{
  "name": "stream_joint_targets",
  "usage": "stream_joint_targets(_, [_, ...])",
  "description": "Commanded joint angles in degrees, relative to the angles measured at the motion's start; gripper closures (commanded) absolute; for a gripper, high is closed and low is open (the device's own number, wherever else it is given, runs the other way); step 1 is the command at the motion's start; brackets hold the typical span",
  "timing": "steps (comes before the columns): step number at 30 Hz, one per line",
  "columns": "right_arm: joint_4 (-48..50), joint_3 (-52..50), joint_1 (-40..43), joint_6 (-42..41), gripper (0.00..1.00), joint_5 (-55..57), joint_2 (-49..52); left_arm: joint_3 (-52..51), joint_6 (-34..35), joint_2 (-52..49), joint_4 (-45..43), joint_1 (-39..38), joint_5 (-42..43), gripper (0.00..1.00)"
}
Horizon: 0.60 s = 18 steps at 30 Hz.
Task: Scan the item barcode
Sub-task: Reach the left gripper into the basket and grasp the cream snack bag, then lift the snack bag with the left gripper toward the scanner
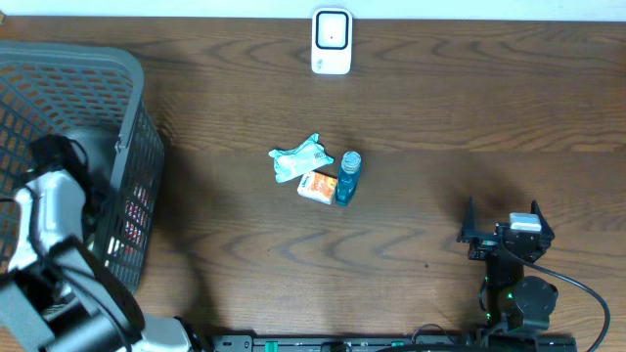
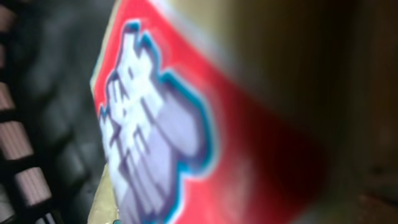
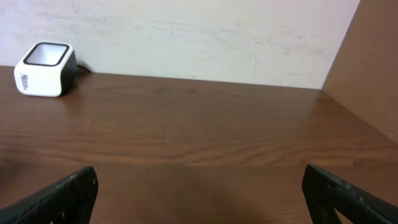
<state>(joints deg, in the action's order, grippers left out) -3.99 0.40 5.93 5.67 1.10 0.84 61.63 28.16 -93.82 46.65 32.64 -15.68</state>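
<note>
A dark wooden table [image 1: 411, 98] is seen from above, backed by a pale wall. A white barcode scanner [image 1: 332, 41] is set at its far edge and a grey mesh basket [image 1: 59, 78] stands at the left. Near the middle a teal-and-white pouch [image 1: 301, 158], an orange box [image 1: 317, 187] and a blue bottle [image 1: 347, 177] are grouped, touching one another.

The left gripper [image 1: 68, 154] is lowered inside the basket. Its wrist view is filled by a red packet [image 2: 249, 143] with a pale printed figure, pressed very close to the lens and badly blurred. The jaws are drawn fully together, and the packet appears to be pinched between them, though the fingers themselves cannot be made out. The right gripper [image 1: 503, 217] is parked at the near right edge with its jaws spread wide and nothing between them.

The step in hand is judged to be the pick from the basket, so the scan itself is not yet begun. Next, the packet would need to be lifted clear of the basket wall, carried across to the scanner, and turned so that its barcode is faced towards the scanner window. No barcode can be found in these views.
</note>
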Motion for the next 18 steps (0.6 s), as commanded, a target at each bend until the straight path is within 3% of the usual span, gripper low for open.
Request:
stream_joint_targets(1, [-0.17,-0.09,0.39,0.63,0.01,0.26,-0.20,7.08,-0.94,10.05,0.22,1.49,-0.26,0.93])
stream_joint_targets(7, [-0.17,-0.09,0.39,0.63,0.01,0.26,-0.20,8.87,-0.37,22.64,-1.09,1.57,0.31,0.92])
stream_joint_targets(11, [-0.17,-0.09,0.39,0.63,0.01,0.26,-0.20,8.85,-0.07,28.83,-2.12,1.57,5.55,0.92])
stream_joint_targets(14, [-0.17,-0.09,0.39,0.61,0.01,0.26,-0.20,8.87,-0.07,32.54,-4.39,1.57,12.68,0.92])
stream_joint_targets(18, [-0.17,-0.09,0.39,0.63,0.01,0.26,-0.20,8.87,-2.14,36.85,-11.58,1.40,34.05,0.93])
